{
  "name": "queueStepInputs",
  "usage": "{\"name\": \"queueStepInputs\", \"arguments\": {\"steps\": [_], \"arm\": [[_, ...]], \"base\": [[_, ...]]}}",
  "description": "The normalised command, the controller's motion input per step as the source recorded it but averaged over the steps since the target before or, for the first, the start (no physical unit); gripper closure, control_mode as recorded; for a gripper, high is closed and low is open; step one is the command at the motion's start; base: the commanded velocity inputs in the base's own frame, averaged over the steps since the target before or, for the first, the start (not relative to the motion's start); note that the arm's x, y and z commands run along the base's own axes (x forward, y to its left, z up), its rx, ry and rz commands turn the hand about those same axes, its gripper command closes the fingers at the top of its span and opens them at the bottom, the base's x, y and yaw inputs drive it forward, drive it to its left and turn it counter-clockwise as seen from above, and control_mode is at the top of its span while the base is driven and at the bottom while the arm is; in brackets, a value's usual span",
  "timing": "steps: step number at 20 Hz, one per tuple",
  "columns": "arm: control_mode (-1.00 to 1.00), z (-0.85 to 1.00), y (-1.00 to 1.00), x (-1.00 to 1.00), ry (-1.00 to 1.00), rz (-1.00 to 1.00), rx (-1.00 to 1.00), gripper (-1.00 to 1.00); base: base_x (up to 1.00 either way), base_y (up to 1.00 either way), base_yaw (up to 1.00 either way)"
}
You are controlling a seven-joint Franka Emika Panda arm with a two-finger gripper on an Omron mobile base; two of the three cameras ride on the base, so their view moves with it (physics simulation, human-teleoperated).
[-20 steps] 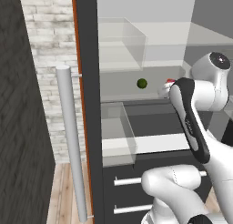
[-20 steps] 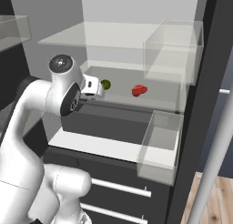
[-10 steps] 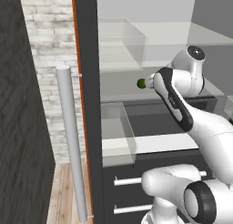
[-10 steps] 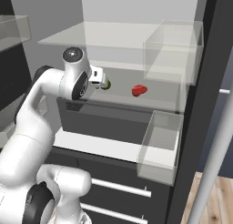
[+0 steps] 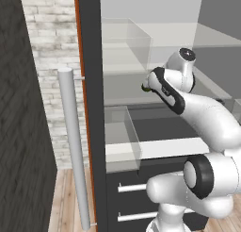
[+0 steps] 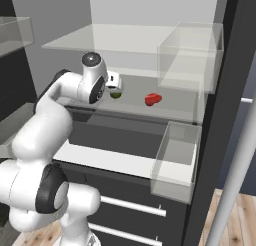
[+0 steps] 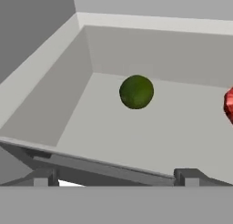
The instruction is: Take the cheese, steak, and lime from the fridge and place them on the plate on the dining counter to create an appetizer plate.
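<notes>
The fridge (image 5: 89,85) stands open with its pale shelf (image 6: 135,107) in front of me. The dark-green lime (image 7: 136,92) lies on that shelf, and also shows as the lime (image 6: 116,94) and, half behind my arm, the lime (image 5: 146,88). The red steak (image 6: 153,98) rests to its right, cut by the frame edge as the steak (image 7: 229,104) in the hand view. My gripper (image 7: 117,176) is open, fingertips wide apart, a short way before the lime and not touching it. Its white hand (image 6: 113,83) hovers just above the lime. The cheese, plate and dining counter are out of view.
A clear bin (image 6: 190,55) hangs above the steak and a lower clear bin (image 6: 175,160) juts out at the right. Drawers with silver bar handles (image 6: 132,207) sit below. The door's long grey handle (image 5: 73,146) and a brick wall (image 5: 47,37) are at left.
The arm has swung into the fridge, carrying the hand from right of the lime to just above and before it. Lime and steak have not moved.
</notes>
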Motion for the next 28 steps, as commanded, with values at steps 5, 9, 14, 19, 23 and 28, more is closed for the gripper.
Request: {"name": "queueStepInputs", "arguments": {"steps": [5,9,14,19,23,28], "arm": [[-1.0,-0.34,-0.02,0.63,0.0,0.0,0.0,-1.0],[-1.0,-0.22,-0.09,0.71,0.01,0.0,0.0,-1.0],[-1.0,-0.22,-0.1,0.68,0.03,0.0,0.0,-1.0],[-1.0,-0.23,-0.03,0.65,0.05,0.0,0.0,-1.0],[-1.0,-0.21,-0.04,0.62,0.03,0.0,0.0,-1.0],[-1.0,-0.34,-0.04,0.22,0.05,0.0,0.0,-1.0]], "base": [[0.0,0.0,0.0],[0.0,0.0,0.0],[0.0,0.0,0.0],[0.0,0.0,0.0],[0.0,0.0,0.0],[0.0,0.0,0.0]]}}
